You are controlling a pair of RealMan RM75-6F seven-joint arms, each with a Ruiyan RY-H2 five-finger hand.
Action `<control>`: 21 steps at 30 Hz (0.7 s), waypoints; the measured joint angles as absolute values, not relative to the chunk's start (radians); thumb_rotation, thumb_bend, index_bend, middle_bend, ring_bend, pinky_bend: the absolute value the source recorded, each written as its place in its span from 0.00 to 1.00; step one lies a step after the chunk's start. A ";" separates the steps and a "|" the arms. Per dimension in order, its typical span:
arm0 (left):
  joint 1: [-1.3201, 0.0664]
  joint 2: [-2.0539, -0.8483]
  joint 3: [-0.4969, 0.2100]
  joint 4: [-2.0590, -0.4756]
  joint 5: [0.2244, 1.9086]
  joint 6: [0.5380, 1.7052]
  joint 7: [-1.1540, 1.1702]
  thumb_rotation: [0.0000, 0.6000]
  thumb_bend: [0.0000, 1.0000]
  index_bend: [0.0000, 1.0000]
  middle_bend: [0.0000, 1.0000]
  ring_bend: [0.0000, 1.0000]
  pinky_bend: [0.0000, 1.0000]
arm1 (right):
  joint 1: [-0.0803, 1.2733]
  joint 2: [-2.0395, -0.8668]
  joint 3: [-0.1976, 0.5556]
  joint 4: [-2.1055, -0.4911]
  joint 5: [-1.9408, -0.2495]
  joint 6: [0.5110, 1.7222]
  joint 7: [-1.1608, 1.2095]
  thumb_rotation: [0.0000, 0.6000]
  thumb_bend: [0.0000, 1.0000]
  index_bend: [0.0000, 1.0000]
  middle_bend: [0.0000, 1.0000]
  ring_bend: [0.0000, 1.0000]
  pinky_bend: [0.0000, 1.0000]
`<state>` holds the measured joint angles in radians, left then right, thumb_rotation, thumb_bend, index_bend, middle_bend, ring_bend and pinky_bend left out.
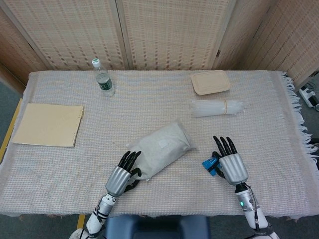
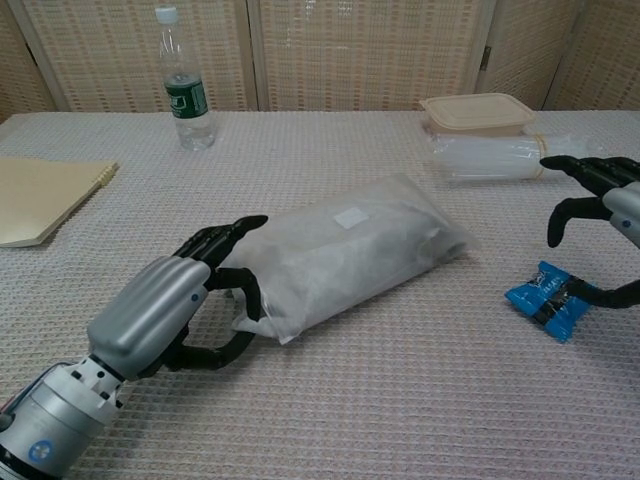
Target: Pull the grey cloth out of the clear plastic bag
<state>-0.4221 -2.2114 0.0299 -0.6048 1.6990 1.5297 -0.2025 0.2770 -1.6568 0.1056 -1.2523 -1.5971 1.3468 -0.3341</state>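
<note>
The clear plastic bag (image 1: 163, 147) lies slanted in the middle of the table, and the grey cloth (image 2: 375, 245) shows as a dim dark mass inside it. My left hand (image 2: 165, 310) is at the bag's near left end, with its fingers over the top and its thumb curled under the corner, pinching the edge. In the head view that left hand (image 1: 122, 174) sits at the bag's lower left tip. My right hand (image 1: 230, 163) hovers to the right of the bag with fingers spread and nothing in them. The chest view shows this right hand (image 2: 600, 200) only at its right edge.
A blue snack packet (image 2: 553, 298) lies under my right hand. Behind it are a bundle of clear plastic sleeves (image 1: 217, 107) and a beige lidded box (image 1: 210, 82). A water bottle (image 1: 103, 78) stands at the back left, and a tan folder (image 1: 48, 124) lies at the left.
</note>
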 measured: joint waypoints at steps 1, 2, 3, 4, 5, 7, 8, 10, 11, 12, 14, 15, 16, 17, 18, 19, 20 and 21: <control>-0.423 -2.209 0.029 -0.607 1.697 1.529 -0.202 1.00 0.53 0.69 0.05 0.00 0.00 | 0.286 -1.683 0.113 -1.223 -1.593 1.346 -0.322 1.00 0.20 0.45 0.02 0.00 0.00; -0.424 -2.206 0.027 -0.608 1.696 1.528 -0.202 1.00 0.53 0.69 0.05 0.00 0.00 | 0.295 -1.709 0.120 -1.195 -1.590 1.346 -0.309 1.00 0.20 0.45 0.02 0.00 0.00; -0.424 -2.203 0.026 -0.610 1.693 1.527 -0.202 1.00 0.54 0.69 0.05 0.00 0.00 | 0.308 -1.741 0.129 -1.160 -1.586 1.346 -0.291 1.00 0.20 0.45 0.02 0.00 0.00; -0.425 -2.201 0.025 -0.611 1.692 1.526 -0.202 1.00 0.54 0.69 0.05 0.00 0.00 | 0.317 -1.763 0.136 -1.136 -1.583 1.348 -0.280 1.00 0.20 0.45 0.02 0.00 0.00; -0.426 -2.198 0.023 -0.612 1.690 1.526 -0.202 1.00 0.54 0.69 0.05 0.00 0.00 | 0.327 -1.784 0.142 -1.112 -1.581 1.350 -0.271 1.00 0.20 0.45 0.02 0.00 0.00; -0.429 -2.192 0.021 -0.615 1.688 1.525 -0.203 1.00 0.54 0.69 0.05 0.00 0.00 | 0.348 -1.828 0.158 -1.064 -1.577 1.356 -0.255 1.00 0.20 0.45 0.03 0.00 0.00; -0.430 -2.189 0.020 -0.617 1.687 1.525 -0.204 1.00 0.54 0.69 0.05 0.00 0.00 | 0.357 -1.844 0.165 -1.046 -1.574 1.359 -0.248 1.00 0.20 0.45 0.03 0.00 0.00; -0.433 -2.183 0.018 -0.625 1.686 1.526 -0.207 1.00 0.54 0.69 0.05 0.00 0.00 | 0.376 -1.875 0.179 -1.009 -1.567 1.364 -0.231 1.00 0.20 0.46 0.03 0.00 0.00; -0.434 -2.180 0.018 -0.628 1.687 1.527 -0.207 1.00 0.54 0.69 0.05 0.00 0.00 | 0.384 -1.886 0.184 -0.994 -1.564 1.365 -0.224 1.00 0.20 0.46 0.03 0.00 0.00; -0.437 -2.175 0.017 -0.632 1.687 1.529 -0.207 1.00 0.54 0.69 0.05 0.00 0.00 | 0.393 -1.900 0.190 -0.976 -1.558 1.364 -0.216 1.00 0.20 0.46 0.03 0.00 0.00; -0.441 -2.171 0.016 -0.637 1.688 1.530 -0.205 1.00 0.54 0.69 0.05 0.00 0.00 | 0.405 -1.919 0.198 -0.949 -1.548 1.362 -0.206 1.00 0.21 0.47 0.03 0.00 0.00; -0.443 -2.170 0.015 -0.638 1.687 1.529 -0.205 1.00 0.53 0.69 0.05 0.00 0.00 | 0.413 -1.931 0.202 -0.932 -1.541 1.359 -0.200 1.00 0.22 0.47 0.04 0.00 0.00; -0.444 -2.169 0.014 -0.640 1.686 1.527 -0.205 1.00 0.53 0.69 0.05 0.00 0.00 | 0.417 -1.938 0.204 -0.922 -1.536 1.354 -0.192 1.00 0.22 0.47 0.04 0.00 0.00; -0.445 -2.168 0.012 -0.641 1.684 1.523 -0.204 1.00 0.53 0.69 0.05 0.00 0.00 | 0.422 -1.945 0.206 -0.912 -1.531 1.350 -0.183 1.00 0.23 0.47 0.04 0.00 0.00; -0.448 -2.166 0.009 -0.643 1.681 1.519 -0.203 1.00 0.53 0.69 0.05 0.00 0.00 | 0.427 -1.954 0.208 -0.898 -1.525 1.345 -0.172 1.00 0.23 0.47 0.04 0.00 0.00; -0.449 -2.165 0.008 -0.644 1.679 1.517 -0.202 1.00 0.53 0.69 0.06 0.00 0.00 | 0.431 -1.960 0.209 -0.885 -1.523 1.344 -0.168 1.00 0.24 0.47 0.04 0.00 0.00; -0.450 -2.164 0.008 -0.644 1.677 1.514 -0.202 1.00 0.53 0.69 0.06 0.00 0.00 | 0.434 -1.968 0.210 -0.872 -1.520 1.343 -0.167 1.00 0.24 0.47 0.04 0.00 0.00; -0.450 -2.162 0.007 -0.645 1.676 1.512 -0.201 1.00 0.53 0.69 0.06 0.00 0.00 | 0.439 -1.978 0.211 -0.852 -1.516 1.341 -0.163 1.00 0.24 0.47 0.04 0.00 0.00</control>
